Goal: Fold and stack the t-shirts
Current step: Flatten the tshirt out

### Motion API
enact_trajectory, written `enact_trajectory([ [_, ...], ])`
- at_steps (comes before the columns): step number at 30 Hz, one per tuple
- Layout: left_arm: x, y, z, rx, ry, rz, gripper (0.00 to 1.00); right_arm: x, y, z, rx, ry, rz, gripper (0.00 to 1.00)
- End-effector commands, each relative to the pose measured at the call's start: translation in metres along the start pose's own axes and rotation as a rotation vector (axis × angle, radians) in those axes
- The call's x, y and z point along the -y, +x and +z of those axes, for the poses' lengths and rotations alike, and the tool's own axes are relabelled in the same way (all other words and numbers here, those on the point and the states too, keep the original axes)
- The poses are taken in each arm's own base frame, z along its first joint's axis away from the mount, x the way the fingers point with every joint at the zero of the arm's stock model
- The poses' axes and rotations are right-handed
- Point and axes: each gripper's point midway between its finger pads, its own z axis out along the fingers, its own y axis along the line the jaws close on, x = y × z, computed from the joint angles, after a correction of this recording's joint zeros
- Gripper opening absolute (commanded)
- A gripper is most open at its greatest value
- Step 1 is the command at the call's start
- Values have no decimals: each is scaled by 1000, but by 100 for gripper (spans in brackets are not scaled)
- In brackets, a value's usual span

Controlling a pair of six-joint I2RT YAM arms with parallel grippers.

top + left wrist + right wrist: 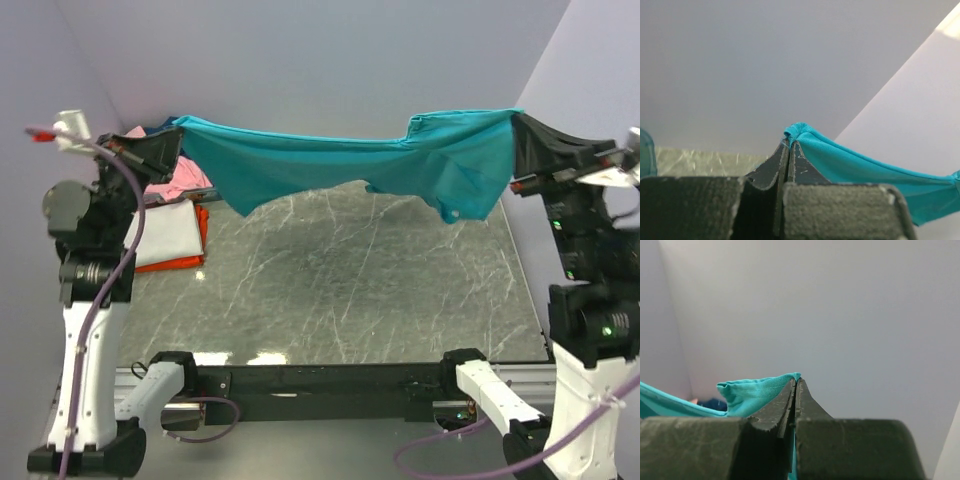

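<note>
A teal t-shirt (340, 160) hangs stretched in the air across the back of the table, held at both ends. My left gripper (176, 128) is shut on its left end, and the pinched cloth (799, 131) bunches at the fingertips. My right gripper (516, 120) is shut on its right end, where a hemmed edge (757, 389) folds beside the jaws. At the left of the table lies a white t-shirt (170, 232) folded on top of an orange one (198, 245). Behind them, pink cloth (180, 182) and a bit of navy cloth (160, 130) show.
The grey marble tabletop (340, 290) lies below the hanging shirt. Pale walls close in at the back and both sides. A black rail (320, 380) runs along the near edge between the arm bases.
</note>
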Motion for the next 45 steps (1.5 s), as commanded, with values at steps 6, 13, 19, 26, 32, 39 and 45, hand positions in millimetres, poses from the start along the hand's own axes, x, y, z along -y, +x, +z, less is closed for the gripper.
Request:
enact_trajectory([
  [6,33,-61,-36,213,-7,43,0,-15,-81,-21,201,-40,-45,0],
  [13,10,-46,-9,160,-54,19,1,3,-58,10,115,24,-15,0],
  [19,-33,19,51,-7,-21,-106,1,48,51,73,-115,125,-34,0],
  [26,-98,137,108,-272,-71,-138,1,107,199,107,-315,172,86,0],
  [32,-143,239,139,-469,-141,-108,64,184,383,107,-647,272,190,0],
  [39,-150,279,151,-561,-191,-62,82,238,529,90,-997,390,324,74],
  [45,-145,309,117,-657,-234,-77,83,229,535,38,-1036,534,351,79],
])
